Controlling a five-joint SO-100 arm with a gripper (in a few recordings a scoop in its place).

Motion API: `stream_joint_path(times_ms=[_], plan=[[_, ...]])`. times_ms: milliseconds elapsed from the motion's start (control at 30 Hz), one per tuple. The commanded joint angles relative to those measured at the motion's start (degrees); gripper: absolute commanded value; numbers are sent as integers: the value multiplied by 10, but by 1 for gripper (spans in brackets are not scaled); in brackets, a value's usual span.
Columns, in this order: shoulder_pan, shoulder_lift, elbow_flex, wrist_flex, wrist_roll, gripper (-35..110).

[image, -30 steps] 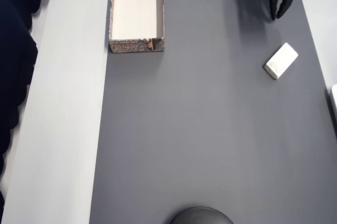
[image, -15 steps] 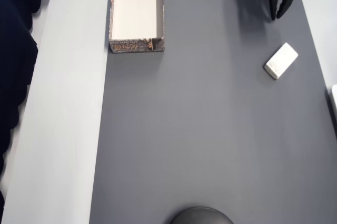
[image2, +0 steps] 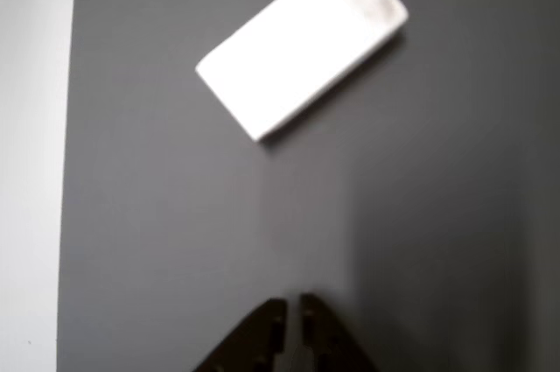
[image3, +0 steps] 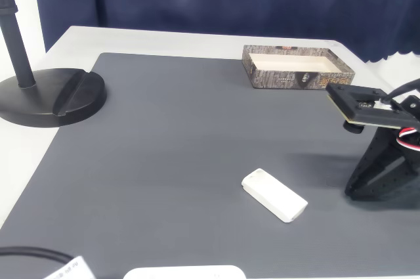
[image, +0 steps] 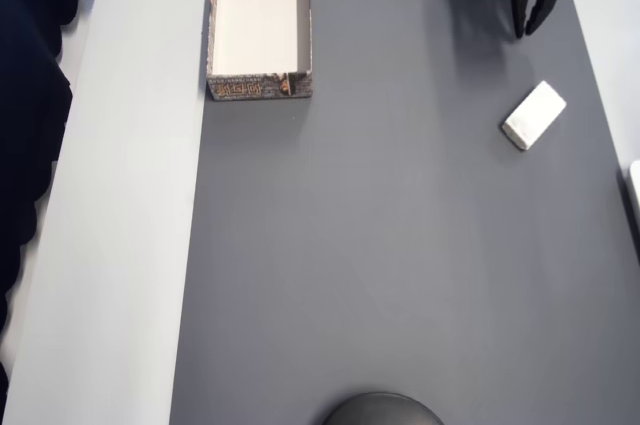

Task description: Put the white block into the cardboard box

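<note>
The white block (image: 533, 115) lies flat and slanted on the grey mat near its right edge in the overhead view. In the wrist view the white block (image2: 302, 46) lies well ahead of my fingertips. The cardboard box (image: 260, 20) stands at the top left of the mat, and its cream inside holds nothing. My gripper (image: 524, 32) hangs at the top right, a short way beyond the block, its jaws together and holding nothing. The wrist view shows the gripper (image2: 291, 309) with just a thin slit between its tips. In the fixed view the block (image3: 274, 195) lies left of the gripper (image3: 354, 188), with the box (image3: 298, 69) far behind.
A black round stand base (image3: 56, 95) with a pole sits at the mat's left in the fixed view, and the stand base (image: 383, 410) also shows at the overhead's bottom edge. A white object (image3: 184, 272) lies at the mat's near edge. A dark blue curtain hangs behind the table.
</note>
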Motion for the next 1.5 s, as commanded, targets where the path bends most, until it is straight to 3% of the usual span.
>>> stream_joint_path(times_ms=[0,1467], plan=[[-6,20,11,-4,1,-2],[-16,-25,-47,9,-18,-2]])
